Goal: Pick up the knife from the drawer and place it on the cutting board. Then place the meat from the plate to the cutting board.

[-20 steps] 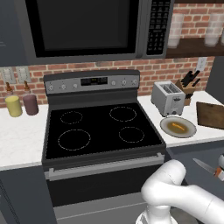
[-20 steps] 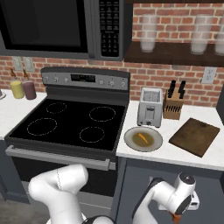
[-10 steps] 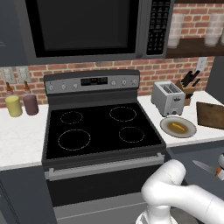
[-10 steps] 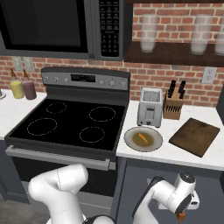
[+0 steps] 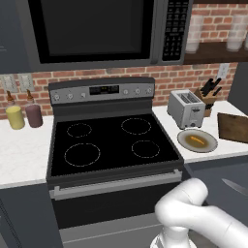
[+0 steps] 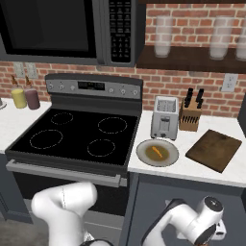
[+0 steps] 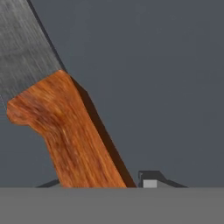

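Knife close up: orange-brown wood-grain handle, brushed silver blade, seen against a dark grey background. Handle base between gripper tips; jaw grip cannot be told. Above: white counter, plate, cutting board, black stove.

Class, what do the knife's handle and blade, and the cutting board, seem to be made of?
The knife: handle looks like orange-brown wood with streaky grain; blade looks like brushed metal, grey with fine lines. The cutting board: probably dark wood, matte brown slab with faint grain.
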